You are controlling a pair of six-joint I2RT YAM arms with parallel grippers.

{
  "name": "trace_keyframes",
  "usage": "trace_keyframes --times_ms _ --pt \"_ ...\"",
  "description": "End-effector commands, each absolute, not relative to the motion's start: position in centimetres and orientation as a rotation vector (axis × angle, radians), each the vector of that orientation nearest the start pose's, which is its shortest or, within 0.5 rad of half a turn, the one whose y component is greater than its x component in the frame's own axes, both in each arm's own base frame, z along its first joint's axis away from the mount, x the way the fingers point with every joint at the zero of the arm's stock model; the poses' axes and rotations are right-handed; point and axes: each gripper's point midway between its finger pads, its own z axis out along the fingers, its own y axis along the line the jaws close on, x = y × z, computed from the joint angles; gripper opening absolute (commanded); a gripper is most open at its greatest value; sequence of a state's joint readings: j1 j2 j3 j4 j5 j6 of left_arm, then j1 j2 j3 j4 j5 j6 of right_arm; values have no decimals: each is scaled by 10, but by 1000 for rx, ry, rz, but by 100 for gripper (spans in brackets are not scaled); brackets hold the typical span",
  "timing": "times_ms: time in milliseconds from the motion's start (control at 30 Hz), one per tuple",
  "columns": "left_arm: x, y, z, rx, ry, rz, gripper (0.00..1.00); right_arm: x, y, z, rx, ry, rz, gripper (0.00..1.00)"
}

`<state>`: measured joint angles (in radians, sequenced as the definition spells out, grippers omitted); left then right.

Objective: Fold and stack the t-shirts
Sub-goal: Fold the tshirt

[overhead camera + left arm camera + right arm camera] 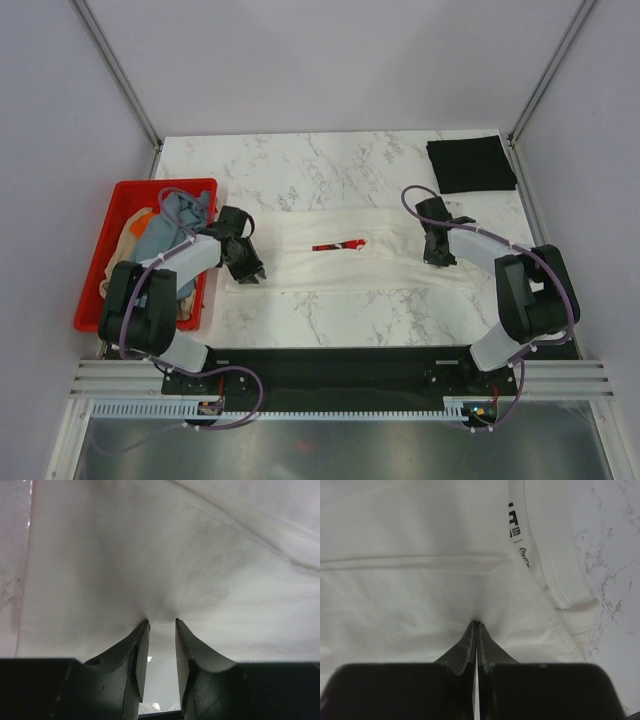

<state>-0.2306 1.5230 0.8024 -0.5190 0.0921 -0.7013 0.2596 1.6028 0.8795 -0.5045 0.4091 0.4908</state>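
A cream-white t-shirt [385, 262] lies folded into a long strip across the middle of the table, its red print [338, 245] showing on top. My left gripper [252, 272] [161, 621] is at the strip's left end. Its jaws stand a little apart, with cloth nearly flat under the tips and creases fanning out from them. My right gripper [437, 258] [477, 623] is shut on the right end, close to the collar and neck label [514, 522]. A black t-shirt [470, 163] lies folded at the back right corner.
A red crate [160, 186] stands at the left table edge beside my left arm. It holds a grey-blue shirt [175, 225], an orange one [143, 215] and a tan one [125, 245]. Frame posts rise at both back corners.
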Motion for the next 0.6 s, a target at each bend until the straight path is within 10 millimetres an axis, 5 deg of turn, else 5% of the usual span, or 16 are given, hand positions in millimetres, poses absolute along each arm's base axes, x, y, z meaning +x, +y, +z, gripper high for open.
trace_keyframes --times_ms 0,167,300,467,567 --pt "249 -88 15 -735 2769 -217 36 312 23 22 441 2579 -354 4" --pt "254 -95 44 -679 2690 -323 36 321 20 54 493 2507 -348 9" --pt "266 -108 90 -560 2571 -465 39 333 23 81 646 2395 -289 32" --pt "275 -124 140 -440 2451 -615 42 352 35 96 946 2285 -177 43" --pt "275 -136 164 -326 2413 -710 43 362 42 89 1140 2254 -163 46"
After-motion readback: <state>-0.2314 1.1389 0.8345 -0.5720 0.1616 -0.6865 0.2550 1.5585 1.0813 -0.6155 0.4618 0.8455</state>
